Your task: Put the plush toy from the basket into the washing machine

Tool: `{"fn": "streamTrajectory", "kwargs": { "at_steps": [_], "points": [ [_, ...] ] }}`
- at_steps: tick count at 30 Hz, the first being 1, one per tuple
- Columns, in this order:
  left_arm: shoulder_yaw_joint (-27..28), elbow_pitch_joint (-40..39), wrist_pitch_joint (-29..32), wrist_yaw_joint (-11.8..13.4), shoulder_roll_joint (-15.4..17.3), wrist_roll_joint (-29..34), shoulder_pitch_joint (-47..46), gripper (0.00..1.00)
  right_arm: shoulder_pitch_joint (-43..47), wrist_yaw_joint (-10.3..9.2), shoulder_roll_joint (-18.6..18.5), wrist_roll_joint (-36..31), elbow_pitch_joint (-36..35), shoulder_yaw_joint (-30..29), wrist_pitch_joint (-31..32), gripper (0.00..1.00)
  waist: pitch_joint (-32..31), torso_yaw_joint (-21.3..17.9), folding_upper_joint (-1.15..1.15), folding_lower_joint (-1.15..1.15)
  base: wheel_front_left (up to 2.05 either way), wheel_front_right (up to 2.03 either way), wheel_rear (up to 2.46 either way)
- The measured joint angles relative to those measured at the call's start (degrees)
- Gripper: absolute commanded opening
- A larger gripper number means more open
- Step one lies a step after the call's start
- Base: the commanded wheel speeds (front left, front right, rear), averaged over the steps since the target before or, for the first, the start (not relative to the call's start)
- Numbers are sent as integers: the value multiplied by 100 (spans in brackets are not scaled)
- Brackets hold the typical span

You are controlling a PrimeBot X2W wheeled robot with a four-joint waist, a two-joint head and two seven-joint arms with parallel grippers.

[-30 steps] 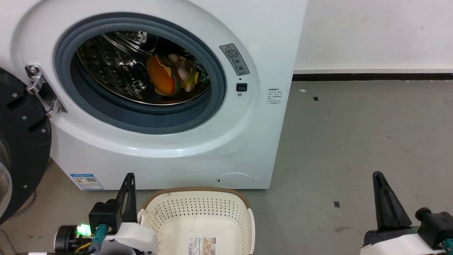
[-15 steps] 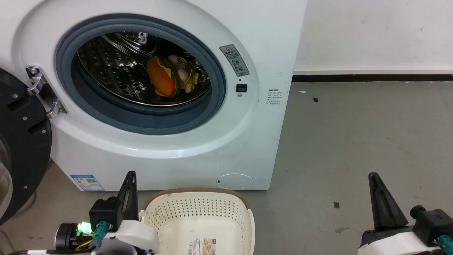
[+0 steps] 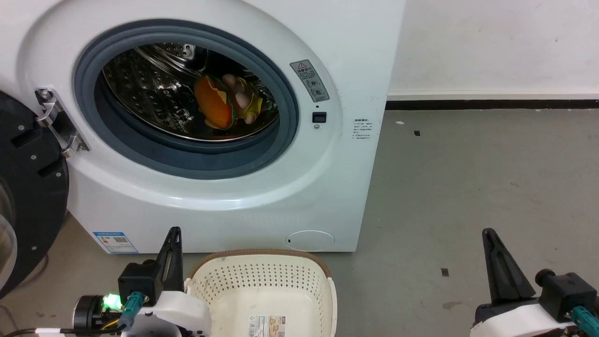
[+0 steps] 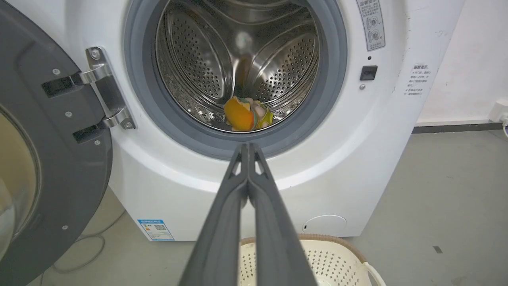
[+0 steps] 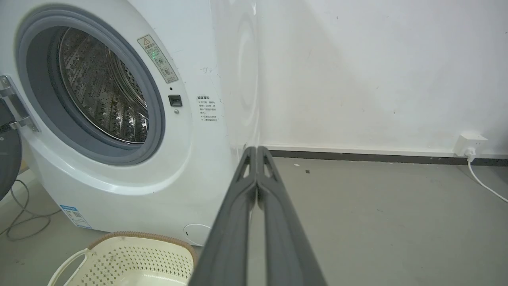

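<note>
Down at approx 6 o'clock in the drum (image 4: 190, 59), the plush toy (image 4: 246, 115) looks light & squashy, so you'd pinch its bun rim; left gripper (image 4: 248, 146) & right gripper (image 5: 257, 148) both pressed together, empty.

The grey concrete floor (image 3: 468, 187) carries the white washing machine (image 3: 224, 210), which stands near the white wall (image 3: 491, 42). Just in front of the machine's base the cream basket (image 3: 262, 276) sits upright on the floor; whether the two touch cannot be told. A thin grey cable (image 5: 24, 222) loops on the floor by the machine's hinge-side lower corner. A white cable (image 5: 482, 182) trails over the floor close to the wall, well apart from the machine. Small dark marks (image 3: 445, 271) dot the bare stretch beside the machine.
</note>
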Motion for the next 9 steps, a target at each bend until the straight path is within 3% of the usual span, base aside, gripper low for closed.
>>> {"fn": "streamTrajectory", "kwargs": {
  "at_steps": [9],
  "points": [
    [12, -97, 114, -16, -19, 32, 30, 0, -7, 0, 0, -53, 7, 25, 121, 0, -15, -1, 0, 0, 0, 0, 0]
  ]
}}
